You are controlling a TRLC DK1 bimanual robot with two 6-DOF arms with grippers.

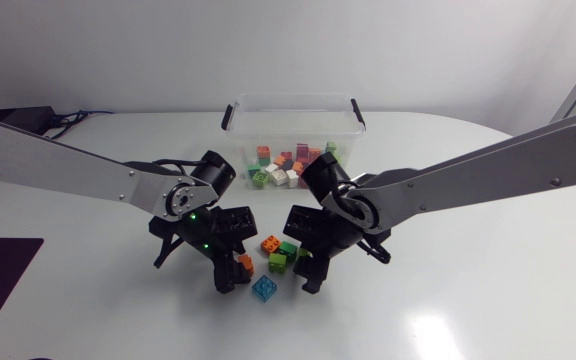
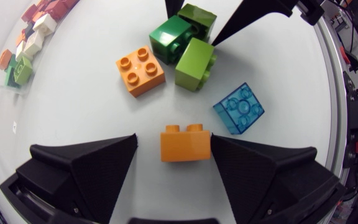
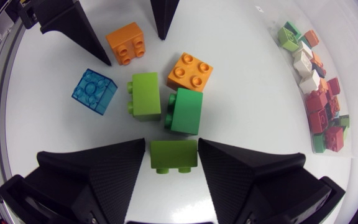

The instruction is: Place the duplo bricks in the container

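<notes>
From above, the clear container (image 1: 293,97), with bricks (image 1: 283,165) inside, sits past both hands; the left gripper (image 1: 238,270) and right gripper (image 1: 306,268) are low and close together. The left wrist view shows the left gripper wide, an orange brick (image 2: 185,144) between its fingers, touching only one. The right wrist view shows the right gripper narrow, a green brick (image 3: 174,155) between its fingers, thin gaps beside it.

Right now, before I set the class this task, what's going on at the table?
The left gripper is open around an orange duplo brick, not yet gripping it. The right gripper is down over a light green brick. A clear blue brick and three others lie loose between them on the table. The clear container behind already holds many bricks.
</notes>
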